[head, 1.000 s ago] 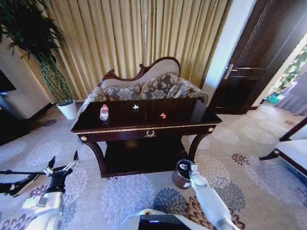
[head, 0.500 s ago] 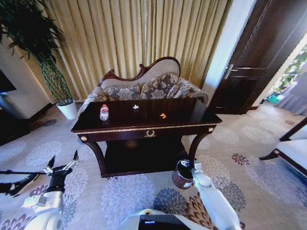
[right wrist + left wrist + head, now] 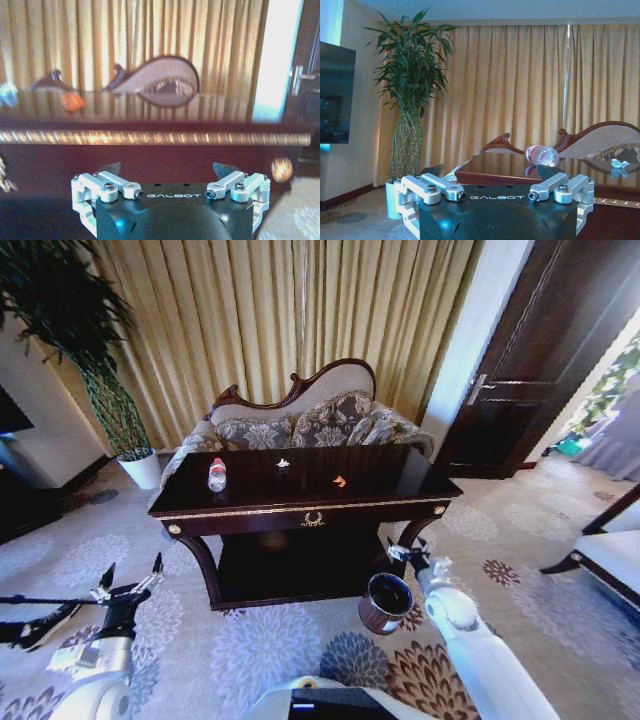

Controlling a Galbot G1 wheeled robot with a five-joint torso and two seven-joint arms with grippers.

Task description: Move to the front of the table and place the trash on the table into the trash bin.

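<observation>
The dark glossy table (image 3: 300,502) with gold trim stands in front of me. On its top lie a clear bottle (image 3: 217,476) at the left, a white paper scrap (image 3: 283,464) near the middle back and an orange scrap (image 3: 339,481) right of centre. The trash bin (image 3: 386,602) sits on the carpet by the table's right front leg. My right gripper (image 3: 410,553) hangs open and empty just above the bin, level with the table's edge (image 3: 150,137); its wrist view shows the orange scrap (image 3: 73,102). My left gripper (image 3: 130,585) is open and empty, raised just above the table top's height at the front left, facing the bottle (image 3: 542,155).
A sofa (image 3: 300,420) with cushions stands close behind the table. A tall plant in a white pot (image 3: 140,468) is at the back left, a dark door (image 3: 540,370) at the right and a white bench (image 3: 610,550) at the right edge. Patterned carpet surrounds the table.
My right arm has lifted from beside the bin's rim up and right towards the table's front right corner. The left arm and the trash have not moved.
</observation>
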